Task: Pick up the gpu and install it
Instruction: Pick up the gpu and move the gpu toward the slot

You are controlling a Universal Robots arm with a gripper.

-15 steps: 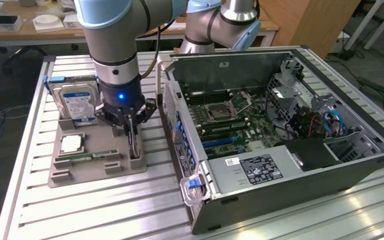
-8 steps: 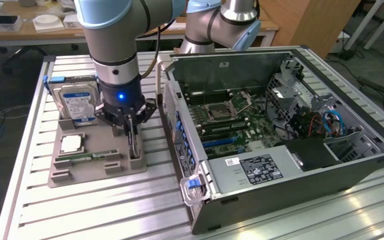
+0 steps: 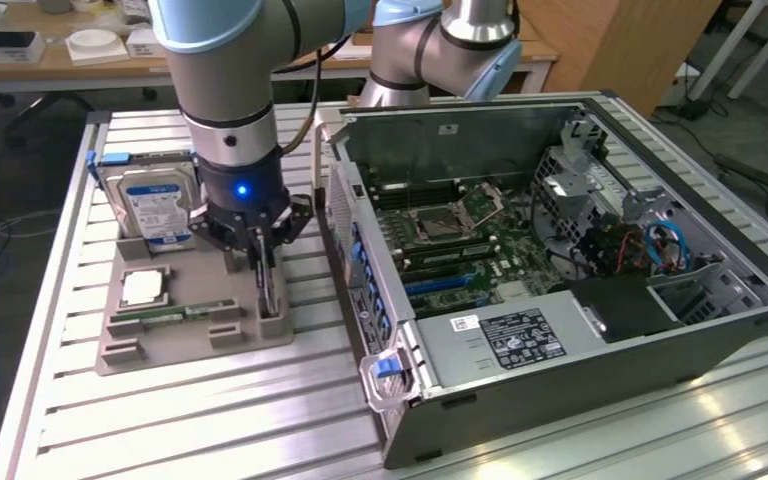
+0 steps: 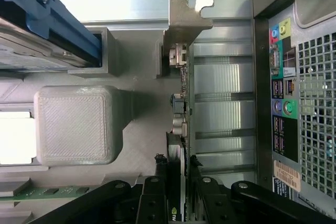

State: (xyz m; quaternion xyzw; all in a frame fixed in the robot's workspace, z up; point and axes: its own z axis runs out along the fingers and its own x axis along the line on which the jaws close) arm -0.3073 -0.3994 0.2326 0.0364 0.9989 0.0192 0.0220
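The gpu is a thin dark card standing on edge in a slot at the side of the grey tray nearest the computer case. My gripper comes straight down on it, one finger on each face of the card. The wrist view looks along the card's edge to its silvery end bracket. There my gripper is shut on the card, its black fingers pressed against both sides. I cannot tell whether the card has risen out of the slot.
The tray also holds a silver hard drive, a square processor and a green memory stick. The open computer case lies on the exterior view's right, motherboard exposed. Its rear port panel stands close beside the card.
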